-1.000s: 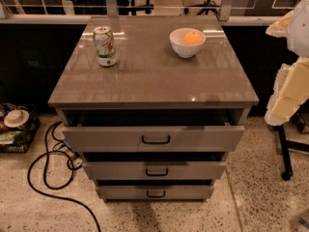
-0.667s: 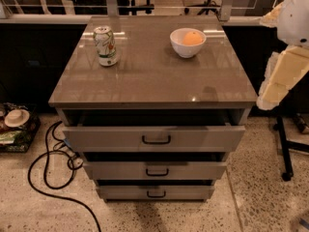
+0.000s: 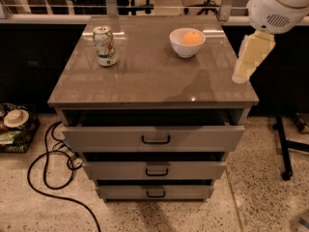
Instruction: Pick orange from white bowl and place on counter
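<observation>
On the desk, back right: the white bowl (image 3: 186, 50) is set upright near the rear edge, and the orange (image 3: 192, 37) is seen lying inside it, its top showing above the rim.
Desk (image 3: 145, 79): a glossy grey-brown top is carried by a grey cabinet; a dark shadow (image 3: 197, 88) is cast on it in front of the bowl.
Soda can (image 3: 105, 46): stood upright at the back left, well apart from the bowl and on the far side of it from the gripper.
Gripper (image 3: 248, 62): a cream-coloured part is hung below the white arm housing (image 3: 277, 6), at the desk's right edge, to the right of the bowl and nearer the front, apart from it.
Gripper state: whether it is spread or pressed together cannot be told.
Drawers: three are stacked below, each with a black handle; the top drawer (image 3: 154, 138) is pulled out a little.
Floor left: a black cable (image 3: 46, 170) is looped on the speckled floor, beside a bin of clutter (image 3: 14, 124).
Floor right: a black stand leg (image 3: 285, 151) is placed by the cabinet.
</observation>
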